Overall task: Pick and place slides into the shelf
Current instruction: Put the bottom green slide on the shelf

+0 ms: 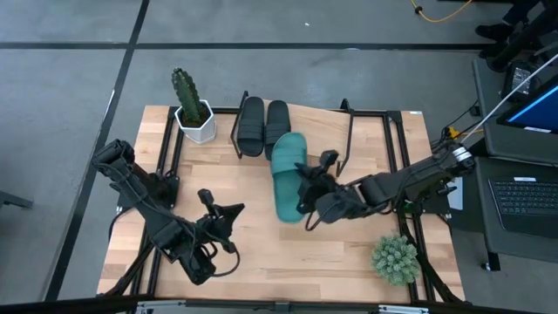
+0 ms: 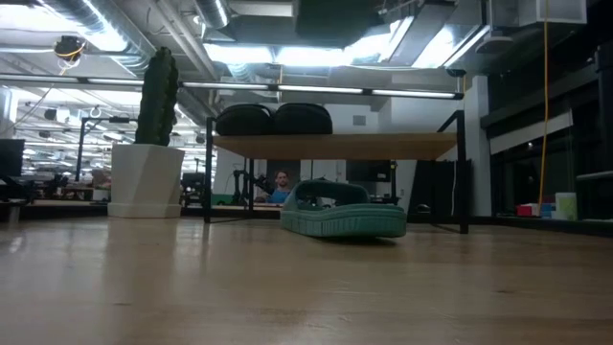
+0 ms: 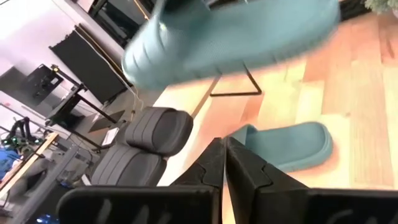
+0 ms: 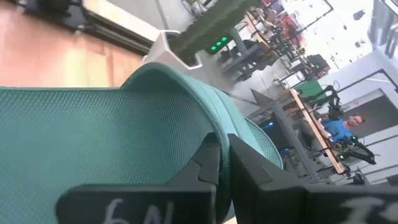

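Tabletop shows right gripper partly hiding a teal slide.

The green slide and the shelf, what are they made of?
The green slide looks like soft matte rubber or foam: dull teal, thick ridged sole, and fine dimples show in the right wrist view. The shelf looks like a pale wood board on thin black metal legs.

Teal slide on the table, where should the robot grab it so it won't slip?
Probably its wide strap, from above. The teal slide lies flat, sole down, so the strap arches up with a gap beneath: one of the jaws can slip under, the other press on top. The right gripper holds up another teal slide by its edge.
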Motion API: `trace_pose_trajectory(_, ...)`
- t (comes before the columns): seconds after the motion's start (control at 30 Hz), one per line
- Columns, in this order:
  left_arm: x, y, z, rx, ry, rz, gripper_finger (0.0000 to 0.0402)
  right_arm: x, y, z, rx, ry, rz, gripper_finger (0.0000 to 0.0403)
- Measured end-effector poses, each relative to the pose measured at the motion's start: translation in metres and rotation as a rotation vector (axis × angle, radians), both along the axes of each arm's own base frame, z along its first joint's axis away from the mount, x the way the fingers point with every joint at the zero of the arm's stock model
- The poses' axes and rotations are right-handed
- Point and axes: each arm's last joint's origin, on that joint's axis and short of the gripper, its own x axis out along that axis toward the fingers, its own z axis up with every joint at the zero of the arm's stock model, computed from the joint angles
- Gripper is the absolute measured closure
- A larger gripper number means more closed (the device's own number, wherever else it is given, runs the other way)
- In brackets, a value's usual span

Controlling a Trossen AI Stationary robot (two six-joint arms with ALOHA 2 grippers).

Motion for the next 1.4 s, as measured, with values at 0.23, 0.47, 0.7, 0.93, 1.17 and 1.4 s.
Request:
trace_pose_trajectory(0.23, -0.013, 0.009, -0.002, -0.048, 0.044, 0.035, 0.0401, -0.028, -0.019, 0.019, 0.01, -0.015, -0.023, 0.0386)
trace_pose_trajectory(0.47, -0.019, 0.006, -0.018, -0.127, 0.029, 0.019, 0.0401, -0.037, -0.034, 0.006, 0.014, 0.005, -0.064, 0.0386)
trace_pose_trajectory(0.7, -0.033, 0.009, -0.05, -0.233, -0.006, -0.036, 0.0401, -0.034, -0.05, -0.009, -0.001, 0.056, -0.107, 0.0386)
trace_pose_trajectory(0.93, -0.046, 0.029, -0.057, -0.351, -0.041, -0.189, 0.0401, -0.028, -0.075, -0.007, 0.018, 0.081, -0.119, 0.0386)
trace_pose_trajectory(1.17, -0.051, 0.058, -0.061, -0.386, -0.11, -0.414, 0.0401, -0.033, -0.106, 0.004, 0.082, 0.047, -0.125, 0.0386)
trace_pose_trajectory(1.4, -0.055, 0.083, -0.064, -0.368, -0.099, -0.5, 0.0401, -0.037, -0.137, 0.006, 0.106, 0.063, -0.165, 0.0386)
